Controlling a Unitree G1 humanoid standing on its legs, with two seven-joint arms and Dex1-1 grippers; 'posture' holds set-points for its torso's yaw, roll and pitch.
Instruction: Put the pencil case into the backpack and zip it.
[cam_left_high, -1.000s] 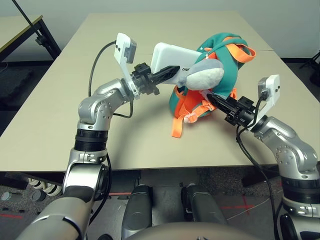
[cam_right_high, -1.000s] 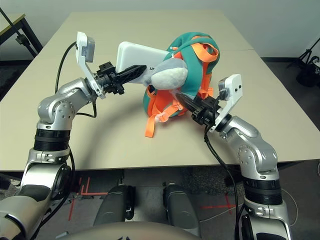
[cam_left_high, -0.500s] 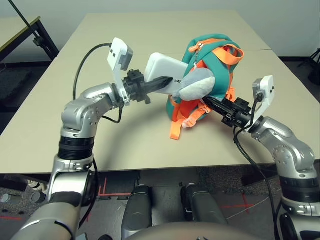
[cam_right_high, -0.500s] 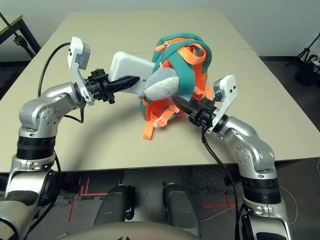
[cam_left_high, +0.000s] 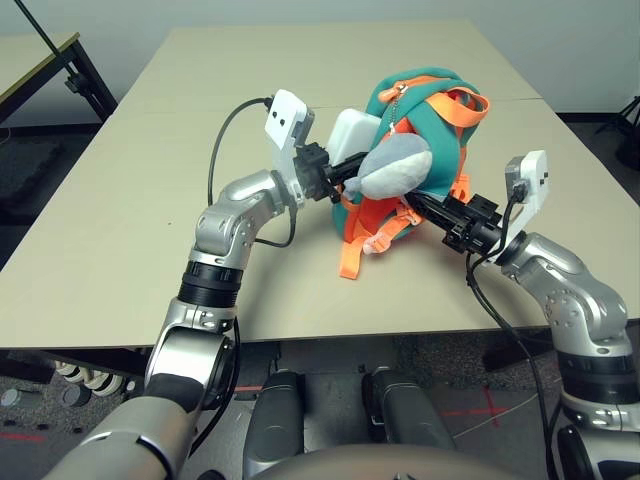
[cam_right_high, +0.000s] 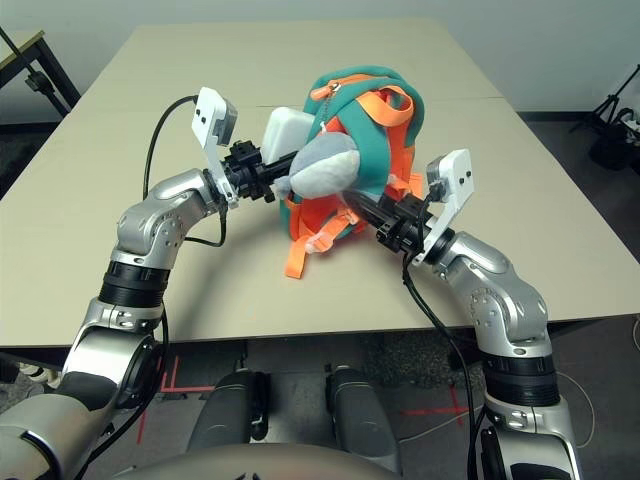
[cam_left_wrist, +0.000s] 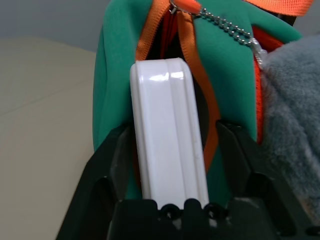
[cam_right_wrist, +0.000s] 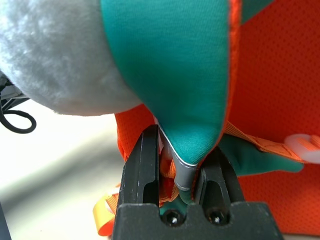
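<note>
Now the left gripper (cam_left_wrist: 170, 165) has let its black fingers spread, where a second ago they pinched the pencil case (cam_left_wrist: 169, 135); the glossy white hard case with rounded edges sits between them with a gap on each side. Since then it has gone further into the backpack (cam_left_high: 430, 120): earlier most of its flat face stuck out toward the left arm, and now just the near end shows outside the orange-trimmed zip opening. The backpack, soft teal fabric with orange mesh panels and webbing straps, stands more upright on the smooth tan table (cam_left_high: 150, 200) than before. A bead chain (cam_left_wrist: 225, 26) hangs from the zip pull beside the fuzzy grey plush toy (cam_left_high: 395, 165). The right gripper (cam_right_wrist: 175, 175) stays clamped on a teal, grey-edged flap low on the backpack.
</note>
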